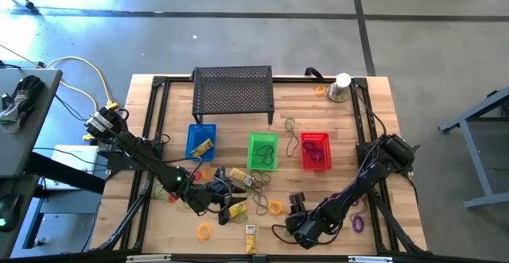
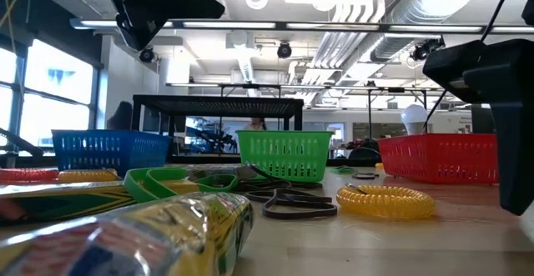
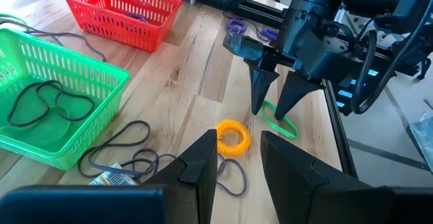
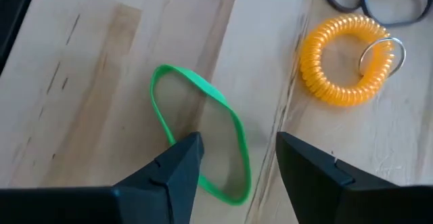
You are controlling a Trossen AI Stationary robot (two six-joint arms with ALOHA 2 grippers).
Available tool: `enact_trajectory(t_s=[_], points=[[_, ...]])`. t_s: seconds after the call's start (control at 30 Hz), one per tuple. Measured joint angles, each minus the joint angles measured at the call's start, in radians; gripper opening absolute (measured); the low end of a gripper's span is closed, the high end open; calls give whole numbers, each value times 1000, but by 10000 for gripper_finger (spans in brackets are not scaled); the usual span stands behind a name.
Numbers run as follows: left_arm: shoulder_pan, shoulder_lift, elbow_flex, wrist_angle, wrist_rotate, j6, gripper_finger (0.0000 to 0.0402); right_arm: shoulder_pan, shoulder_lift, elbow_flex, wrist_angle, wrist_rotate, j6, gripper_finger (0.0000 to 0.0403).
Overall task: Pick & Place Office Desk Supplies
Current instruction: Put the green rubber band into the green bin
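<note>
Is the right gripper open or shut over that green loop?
Open. The right gripper hangs above the green loop lying flat on the table, fingers apart, one side of the loop between them.

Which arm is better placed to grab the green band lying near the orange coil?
The right, probably. Its pincer is open directly over the green band, one finger inside the loop. The left pincer is also open but sits farther back, with the orange coil in front of it.
</note>
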Motion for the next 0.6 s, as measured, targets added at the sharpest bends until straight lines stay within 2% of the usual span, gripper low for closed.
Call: enact_trajectory(t_s=[0.1, 0.4, 0.6], points=[[0, 0, 0, 0, 0, 0, 110, -3, 3, 0, 0, -14, -1, 151], [0, 0, 0, -3, 0, 0, 110, -29, 6, -1, -4, -29, -3, 21], [-5, 0, 0, -3, 12, 0, 110, -36, 7, -2, -3, 12, 6, 3]])
